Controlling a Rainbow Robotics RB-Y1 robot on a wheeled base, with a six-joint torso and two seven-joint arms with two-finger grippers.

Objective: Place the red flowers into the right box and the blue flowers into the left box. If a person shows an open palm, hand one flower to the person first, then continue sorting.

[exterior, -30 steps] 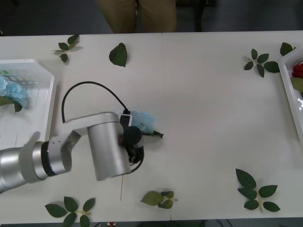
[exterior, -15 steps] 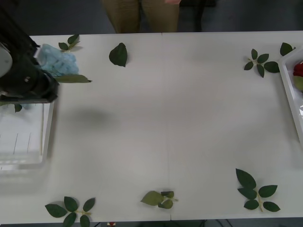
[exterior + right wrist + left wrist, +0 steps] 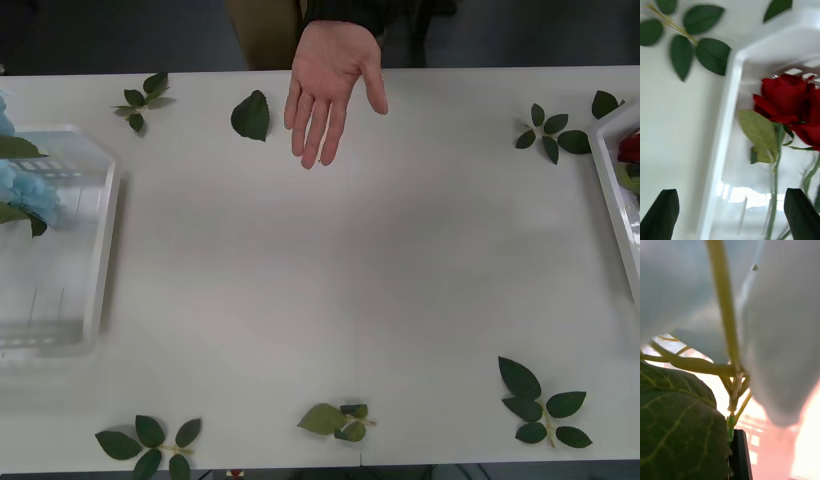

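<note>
White counter (image 3: 330,270), flat top; no readable writing or labels anywhere.

Left edge: white shallow plastic bin, the left box (image 3: 85,250), holding pale sky-blue hydrangea clusters, the blue flowers (image 3: 25,190), with dark green leaves, at its far left part.

Left pincer: in its wrist view one black finger (image 3: 739,455) sits right against a thin green stem and a large dark leaf of a blue flower (image 3: 720,307); whether it is clamped on the stem cannot be told.

Far edge, centre: the person's open palm (image 3: 333,85) held out over the counter, fingers spread, a loose single green leaf (image 3: 251,115) just beside it.

Scattered green leaf sprigs (image 3: 543,400) lie along the near and far edges.

Right edge: white plastic bin, the right box (image 3: 612,190), holding deep-red roses, the red flowers (image 3: 788,99).

Right pincer (image 3: 732,213): black fingers spread wide, poised above the right box's rim, red flowers just beyond, untouched.
</note>
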